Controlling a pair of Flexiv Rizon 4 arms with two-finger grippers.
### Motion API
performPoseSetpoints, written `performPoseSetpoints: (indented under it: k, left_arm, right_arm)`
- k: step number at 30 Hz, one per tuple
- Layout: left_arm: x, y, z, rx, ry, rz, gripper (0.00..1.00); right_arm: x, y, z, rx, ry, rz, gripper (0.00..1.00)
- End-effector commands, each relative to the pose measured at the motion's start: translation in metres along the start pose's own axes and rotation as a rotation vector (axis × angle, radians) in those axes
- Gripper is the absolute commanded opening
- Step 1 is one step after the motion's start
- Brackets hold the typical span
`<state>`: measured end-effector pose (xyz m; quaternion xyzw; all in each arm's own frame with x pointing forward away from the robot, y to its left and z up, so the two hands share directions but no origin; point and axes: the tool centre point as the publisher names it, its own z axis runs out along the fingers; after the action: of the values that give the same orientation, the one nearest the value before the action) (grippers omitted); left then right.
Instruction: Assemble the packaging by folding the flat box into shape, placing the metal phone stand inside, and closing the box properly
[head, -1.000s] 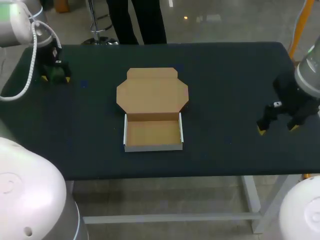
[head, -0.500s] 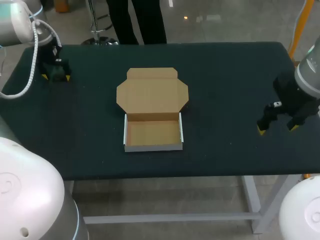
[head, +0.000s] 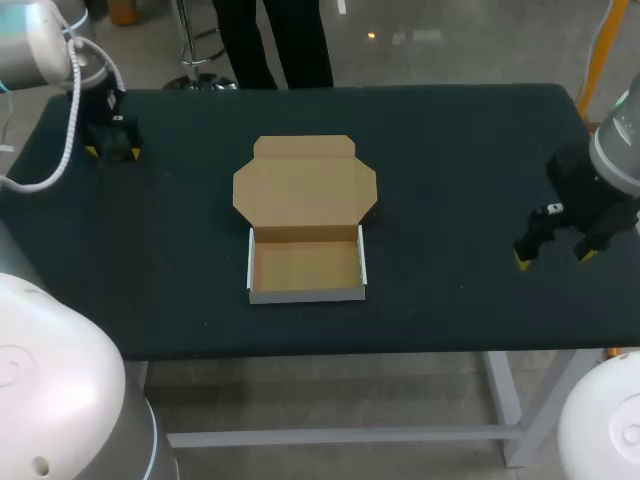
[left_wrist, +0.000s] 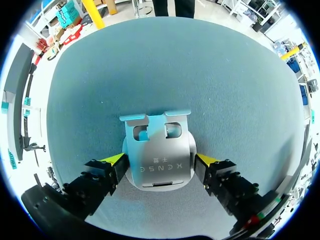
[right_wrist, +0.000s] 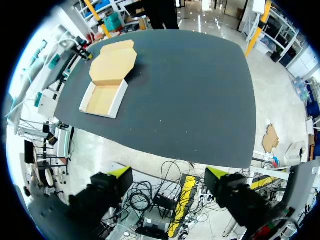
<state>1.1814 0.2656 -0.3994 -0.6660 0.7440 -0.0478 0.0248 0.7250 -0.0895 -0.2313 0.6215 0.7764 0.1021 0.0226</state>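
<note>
A silver metal phone stand (left_wrist: 159, 157) lies flat on the table between the fingers of my left gripper (left_wrist: 159, 161). The yellow fingertips (left_wrist: 114, 160) sit close against its two sides, and the jaws stand wide. In the head view this gripper (head: 113, 152) is low at the table's far left corner and hides the stand. The cardboard box (head: 306, 268) stands mid-table as an open tray, its lid flap (head: 305, 185) lying flat behind it. My right gripper (head: 550, 257) hangs open and empty over the table's right side, far from the box (right_wrist: 104, 100).
The dark table top (head: 450, 180) is bare between the box and my right gripper. A white cable (head: 62, 130) loops down from my left arm near the table's left edge. The table's front edge runs just beyond the box.
My left gripper has shifted slightly toward the far edge and its fingers have drawn in a little around the stand. The box and my right arm have not moved.
</note>
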Motion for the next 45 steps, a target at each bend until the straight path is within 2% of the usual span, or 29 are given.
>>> performPoseSetpoints:
  k: [1,7,8,10,11,12,13,21,30,36,38,40,41,43,45]
  left_arm:
    - [-0.001,-0.009,0.004,-0.021,-0.001,-0.001,0.88]
    - [-0.002,-0.011,0.005,-0.023,-0.003,-0.001,0.87]
    - [-0.002,-0.012,0.005,-0.025,-0.004,-0.001,0.82]
    - [-0.002,-0.012,0.006,-0.026,-0.003,0.0,0.55]
    - [-0.002,-0.012,0.006,-0.026,-0.002,-0.001,0.37]
    - [-0.002,-0.012,0.006,-0.025,-0.001,-0.001,0.1]
    - [-0.002,-0.012,0.006,-0.024,0.0,-0.001,0.0]
    - [-0.002,-0.002,-0.004,0.004,0.001,-0.003,0.0]
    - [0.0,0.014,-0.028,0.018,-0.015,-0.003,0.0]
    - [0.011,0.029,-0.044,0.024,0.002,0.008,0.0]
    - [0.016,0.036,-0.049,0.03,0.001,0.015,0.0]
    - [0.02,0.043,-0.054,0.033,0.003,0.018,0.0]
    - [0.023,0.046,-0.057,0.035,0.003,0.019,0.0]
    - [0.027,0.054,-0.062,0.041,0.005,0.024,0.0]
    - [0.029,0.061,-0.067,0.045,0.01,0.027,0.0]
  right_arm:
    - [0.003,-0.008,0.001,-0.062,-0.009,-0.001,1.0]
    - [0.003,-0.008,0.001,-0.062,-0.009,-0.001,1.0]
    - [0.003,-0.008,0.001,-0.062,-0.009,-0.001,1.0]
    - [0.003,-0.008,0.001,-0.062,-0.009,-0.001,1.0]
    - [0.003,-0.008,0.001,-0.062,-0.009,-0.001,1.0]
    - [0.003,-0.008,0.001,-0.062,-0.009,-0.001,1.0]
    - [0.003,-0.008,0.001,-0.062,-0.009,-0.001,1.0]
    - [0.003,-0.008,0.001,-0.062,-0.009,-0.001,1.0]
    - [0.003,-0.008,0.001,-0.062,-0.009,-0.001,1.0]
    - [0.003,-0.008,0.001,-0.062,-0.009,-0.001,1.0]
    - [0.005,-0.009,0.002,-0.102,0.008,-0.064,1.0]
    - [0.007,-0.008,0.005,-0.15,0.071,-0.111,1.0]
    - [0.008,-0.008,0.006,-0.151,0.048,-0.136,1.0]
    - [0.012,-0.007,0.007,-0.202,0.094,-0.192,1.0]
    - [0.013,-0.005,0.008,-0.233,0.102,-0.236,1.0]
